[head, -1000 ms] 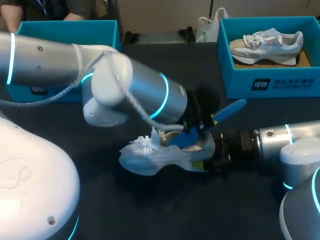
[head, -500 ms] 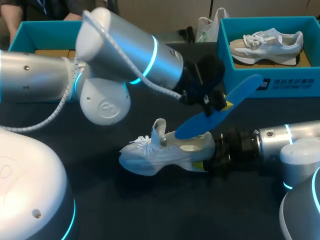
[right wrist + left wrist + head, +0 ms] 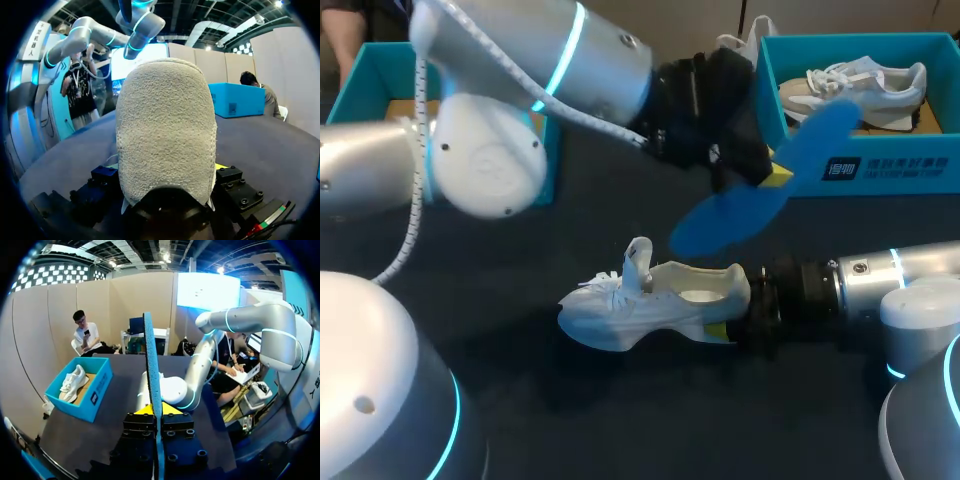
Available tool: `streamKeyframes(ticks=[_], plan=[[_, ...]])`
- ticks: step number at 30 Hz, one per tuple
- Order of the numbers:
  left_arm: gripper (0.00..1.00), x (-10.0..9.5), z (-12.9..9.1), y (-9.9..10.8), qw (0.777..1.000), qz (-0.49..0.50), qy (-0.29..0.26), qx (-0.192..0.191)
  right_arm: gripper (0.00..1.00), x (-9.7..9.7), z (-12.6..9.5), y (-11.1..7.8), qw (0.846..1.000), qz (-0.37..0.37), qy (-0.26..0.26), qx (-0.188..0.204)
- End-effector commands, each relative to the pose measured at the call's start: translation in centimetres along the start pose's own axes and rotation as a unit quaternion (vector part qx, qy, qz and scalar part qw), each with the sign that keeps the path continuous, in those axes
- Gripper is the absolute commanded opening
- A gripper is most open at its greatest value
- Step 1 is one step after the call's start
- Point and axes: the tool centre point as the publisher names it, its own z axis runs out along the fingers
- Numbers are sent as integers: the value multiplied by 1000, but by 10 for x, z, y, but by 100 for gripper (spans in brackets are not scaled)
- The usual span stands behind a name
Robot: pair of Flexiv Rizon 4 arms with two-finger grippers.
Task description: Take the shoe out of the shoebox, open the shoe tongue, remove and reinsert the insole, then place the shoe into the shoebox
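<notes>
Our left gripper (image 3: 767, 172) is clamped on the blue insole (image 3: 740, 205), which hangs in the air above the white shoe (image 3: 650, 300) and clear of it. In the left wrist view the insole stands edge-on between the 2 yellow tips. Our right gripper (image 3: 732, 325) pinches the shoe at the heel, with the shoe lying on the table (image 3: 520, 400) and its tongue (image 3: 638, 262) raised. We judge the main risk to be reinsertion. The insole is pinched along only a short stretch, so the long free end could bend, catch on the collar or twist in the grip. A push into the shoe could also pivot it about the heel hold, and the tongue might drop back over the opening. The insole's upper end is well above the box (image 3: 860, 165) holding another shoe, so a careless swing should clear that wall.
</notes>
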Motion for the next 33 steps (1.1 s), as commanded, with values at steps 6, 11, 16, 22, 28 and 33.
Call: streamKeyframes(ticks=[6,11,16,22,28,33], plan=[[0,1,-21,4,1000,1,3,1,0,1,1,1,1000,1,0,3],[0,6,-46,6,1000,-7,-12,26,0,1,1,1,1000,1,0,3],[0,9,-72,4,998,-10,-29,54,0,1,1,1,1000,1,0,3],[0,13,-97,-4,996,-2,-41,73,0,1,1,1,1000,1,0,3],[0,22,-137,-25,991,-21,12,131,0,1,1,1,1000,1,0,3],[0,25,-147,-30,988,-22,23,148,0,1,1,1,1000,1,0,3]])
